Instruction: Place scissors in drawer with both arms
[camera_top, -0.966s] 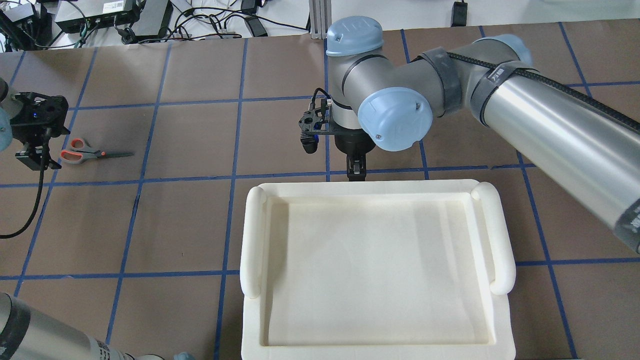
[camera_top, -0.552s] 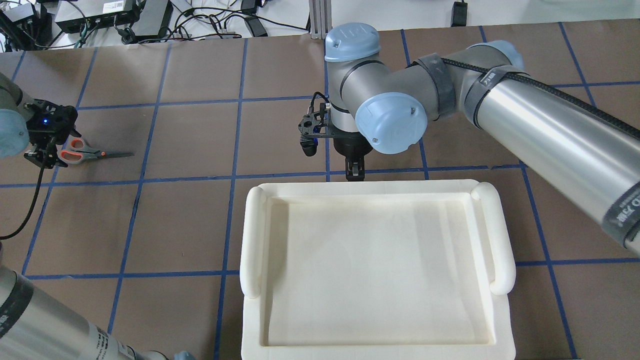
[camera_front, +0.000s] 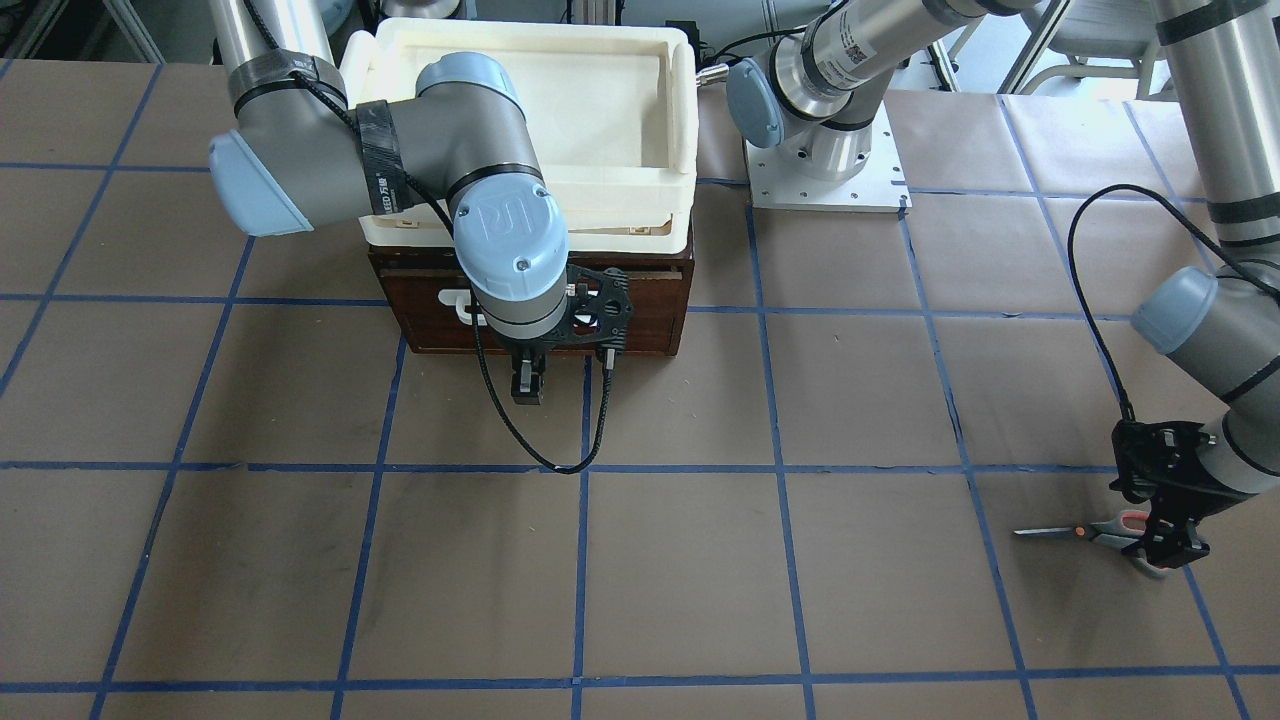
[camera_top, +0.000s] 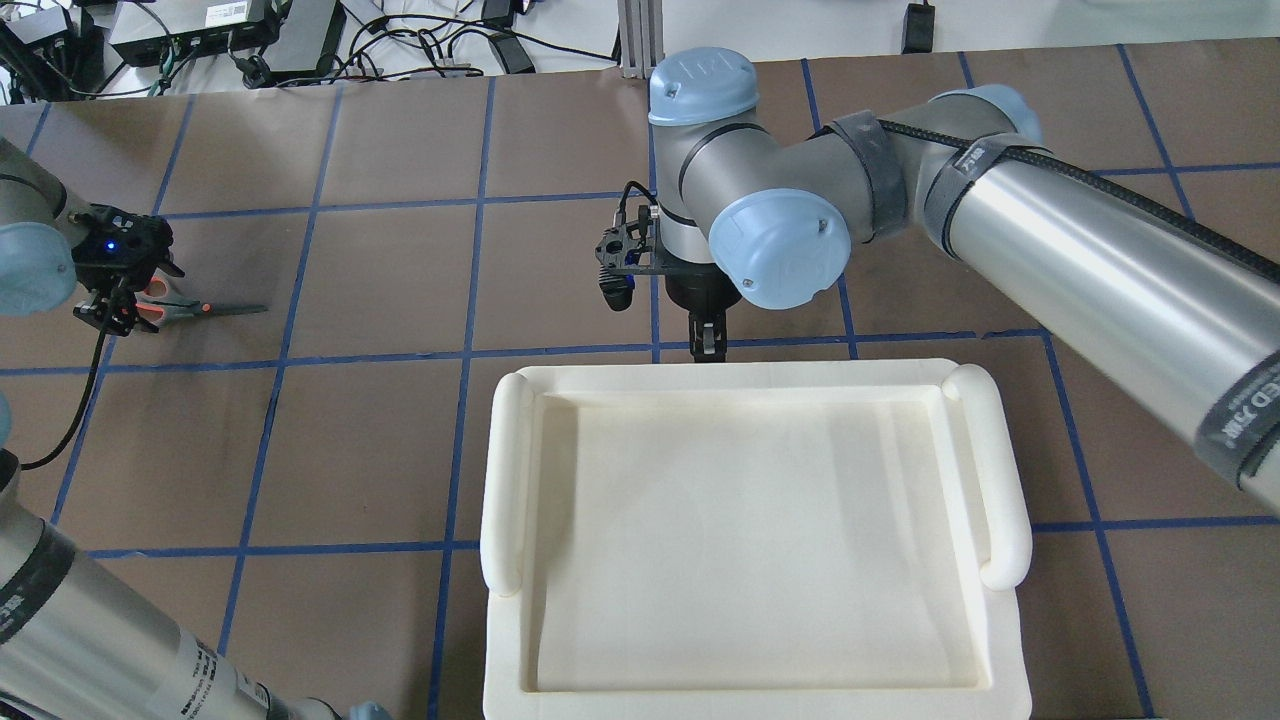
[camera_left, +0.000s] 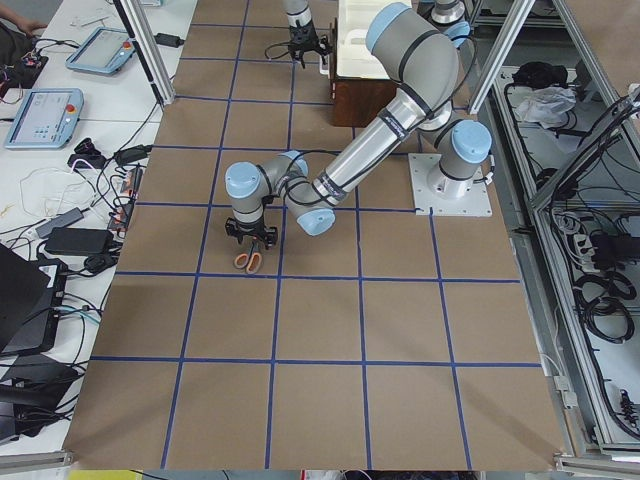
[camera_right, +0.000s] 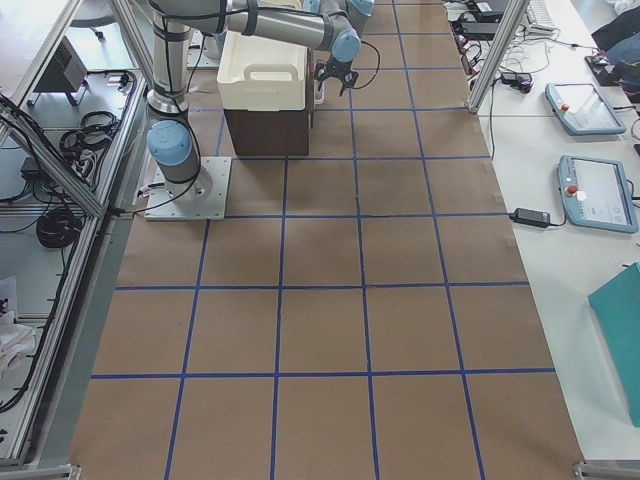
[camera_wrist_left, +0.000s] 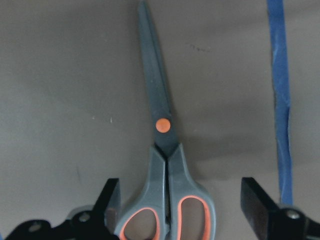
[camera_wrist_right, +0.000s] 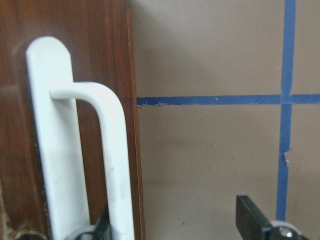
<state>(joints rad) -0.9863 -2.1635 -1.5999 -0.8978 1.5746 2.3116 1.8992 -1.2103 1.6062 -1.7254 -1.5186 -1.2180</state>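
Right arm (camera_top: 1050, 240) is reached past the foam tray (camera_top: 505, 470) with the wrist bent down. The right gripper (camera_front: 527, 385) is held empty with jaws parted, the drawer (camera_front: 640, 320) just behind it and its white bar handle (camera_wrist_right: 85, 165) beside one finger. The left gripper (camera_wrist_left: 183, 202) is lowered to the table with jaws spread wide, nothing grasped. The scissors (camera_wrist_left: 162, 165) are laid flat, handles between its fingers, blades pointing away.

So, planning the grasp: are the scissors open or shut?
Shut: in the left wrist view the scissors lie with blades together as one slim point, and the handle loops sit side by side.
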